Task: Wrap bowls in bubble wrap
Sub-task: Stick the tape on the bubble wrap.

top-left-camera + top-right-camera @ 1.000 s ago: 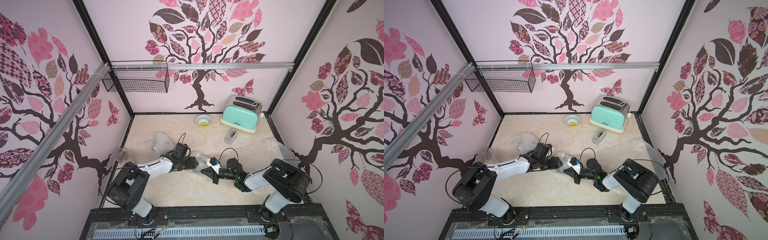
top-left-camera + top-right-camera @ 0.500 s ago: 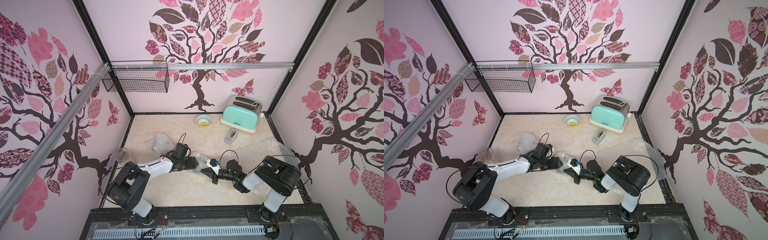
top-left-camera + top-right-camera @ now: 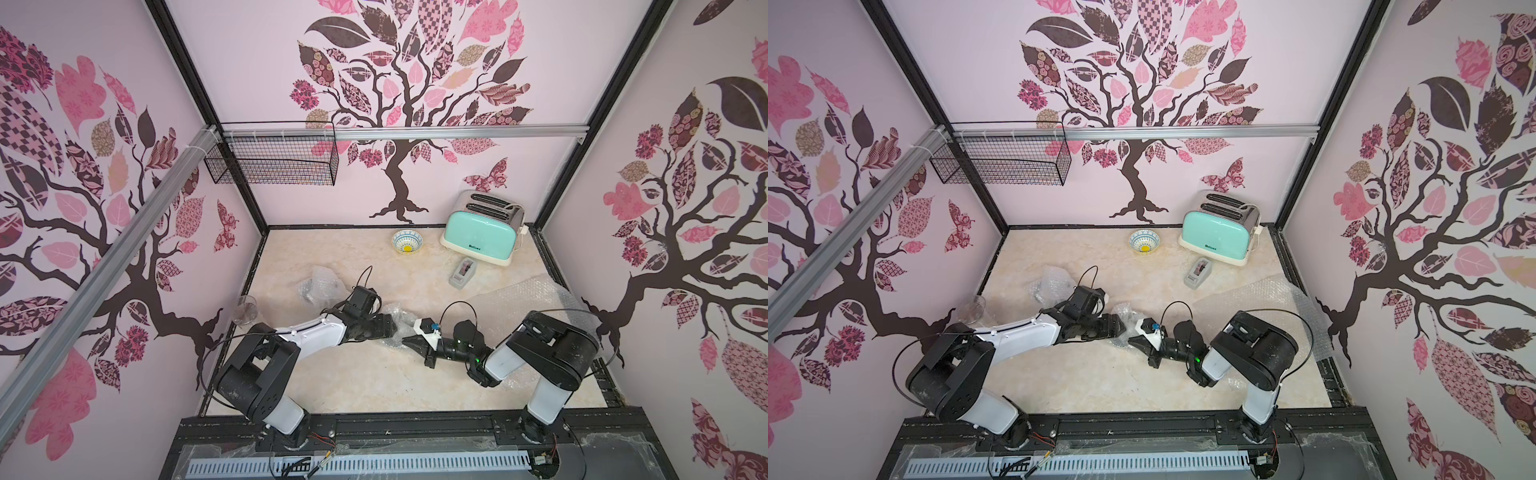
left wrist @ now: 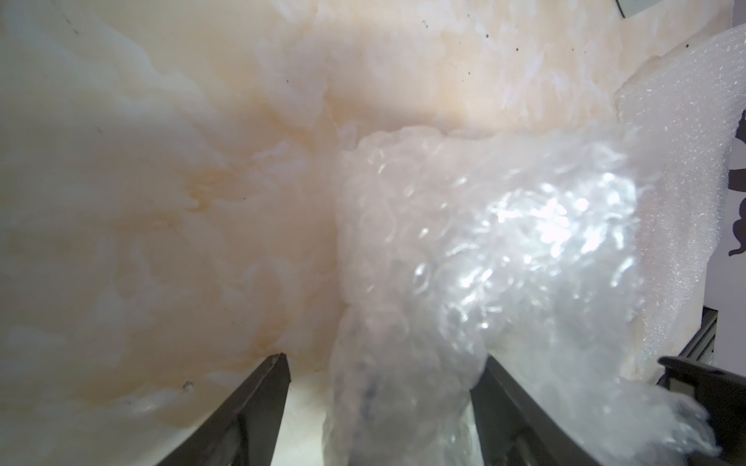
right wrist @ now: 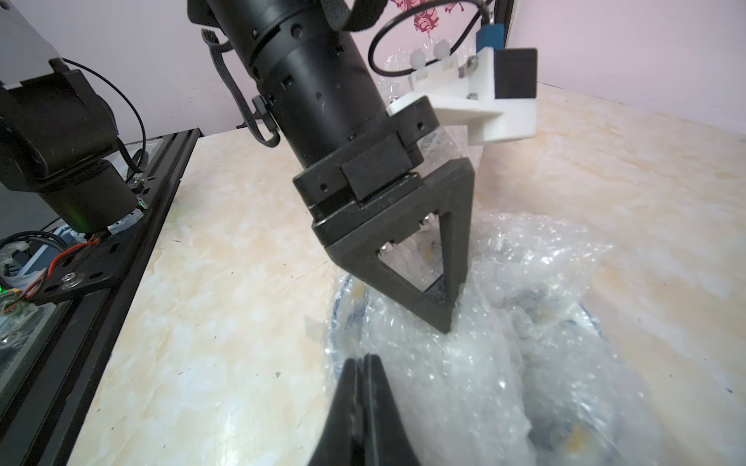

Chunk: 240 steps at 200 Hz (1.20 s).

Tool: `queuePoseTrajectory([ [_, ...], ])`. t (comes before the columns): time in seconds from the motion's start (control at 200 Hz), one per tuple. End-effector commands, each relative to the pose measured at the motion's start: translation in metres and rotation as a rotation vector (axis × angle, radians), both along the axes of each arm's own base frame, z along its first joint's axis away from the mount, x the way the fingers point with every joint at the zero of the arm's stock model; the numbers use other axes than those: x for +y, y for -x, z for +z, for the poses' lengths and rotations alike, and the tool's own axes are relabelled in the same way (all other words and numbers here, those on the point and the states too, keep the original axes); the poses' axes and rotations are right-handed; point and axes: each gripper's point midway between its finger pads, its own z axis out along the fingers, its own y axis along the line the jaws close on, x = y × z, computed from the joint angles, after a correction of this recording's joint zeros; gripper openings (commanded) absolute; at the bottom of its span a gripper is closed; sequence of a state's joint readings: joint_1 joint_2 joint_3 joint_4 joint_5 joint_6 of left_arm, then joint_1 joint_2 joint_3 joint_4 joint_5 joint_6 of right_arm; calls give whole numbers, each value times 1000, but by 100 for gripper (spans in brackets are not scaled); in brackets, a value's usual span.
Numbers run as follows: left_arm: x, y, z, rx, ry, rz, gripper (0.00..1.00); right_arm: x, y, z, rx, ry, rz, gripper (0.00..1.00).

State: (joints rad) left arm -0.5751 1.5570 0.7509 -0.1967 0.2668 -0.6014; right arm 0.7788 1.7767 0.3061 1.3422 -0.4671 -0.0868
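Observation:
A bowl (image 5: 335, 314) lies mid-table inside a crumpled bundle of bubble wrap (image 3: 399, 316) (image 3: 1124, 312) (image 5: 504, 282); its blue rim and yellow spots show through the wrap. My left gripper (image 3: 390, 328) (image 3: 1119, 326) (image 4: 385, 361) is open, straddling a fold of that wrap; the wrap touches one finger (image 4: 504, 403) and stands apart from its mate. My right gripper (image 3: 405, 341) (image 3: 1133, 340) (image 5: 363, 359) is shut, tips at the bundle's edge. A bare bowl (image 3: 407, 241) (image 3: 1144, 242) with a yellow centre sits at the back. A second bundle (image 3: 324, 284) (image 3: 1052, 284) lies further left.
A flat bubble wrap sheet (image 3: 528, 299) (image 3: 1258, 299) lies at the right under my right arm. A mint toaster (image 3: 482, 226) and a tape dispenser (image 3: 463, 272) stand at the back right. A clear glass (image 3: 245, 309) is by the left wall, below a wire basket (image 3: 274, 160).
My right arm's elbow has swung a little to the left. Both grippers have stayed at the bundle, with their jaws unchanged.

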Motion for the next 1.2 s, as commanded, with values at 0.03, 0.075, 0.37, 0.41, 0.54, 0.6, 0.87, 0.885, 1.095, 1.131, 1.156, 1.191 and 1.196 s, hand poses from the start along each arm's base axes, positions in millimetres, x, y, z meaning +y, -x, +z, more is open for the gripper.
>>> queuePoseTrajectory([
  [0.03, -1, 6, -8, 26, -23, -24, 76, -2, 2, -7, -19, 4, -4, 2],
  [0.075, -1, 6, -8, 26, -22, -25, 76, -2, 1, -8, -23, -1, -14, 2],
  [0.37, -1, 6, -9, 27, -25, -26, 76, -2, -3, -12, -33, 12, -41, 1],
  [0.41, -1, 6, -9, 26, -24, -26, 76, -2, -3, -12, -35, 11, -41, 1],
  [0.54, -1, 6, -8, 27, -25, -27, 76, -2, -2, -12, -39, 9, -42, 2],
  [0.6, -1, 6, -7, 24, -25, -25, 76, -3, -2, -11, -38, 9, -43, 4],
  [0.87, 0, 7, -8, 26, -26, -25, 76, -4, -2, -2, -30, -14, -51, 16],
  [0.885, -1, 6, -7, 23, -24, -26, 76, -3, -2, -1, -30, -14, -50, 16],
  [1.095, 0, 6, -7, 23, -27, -26, 76, -2, -1, 8, -37, -31, -43, 24],
  [1.131, 0, 6, -7, 22, -26, -25, 76, -2, -1, 9, -38, -33, -43, 27],
  [1.156, 0, 6, -8, 23, -27, -26, 76, -2, -1, 10, -37, -34, -42, 29],
  [1.191, 0, 6, -7, 23, -27, -27, 76, -1, -1, 10, -34, -34, -40, 32],
  [1.196, 0, 6, -7, 22, -27, -26, 76, -1, -1, 10, -34, -33, -40, 32],
])
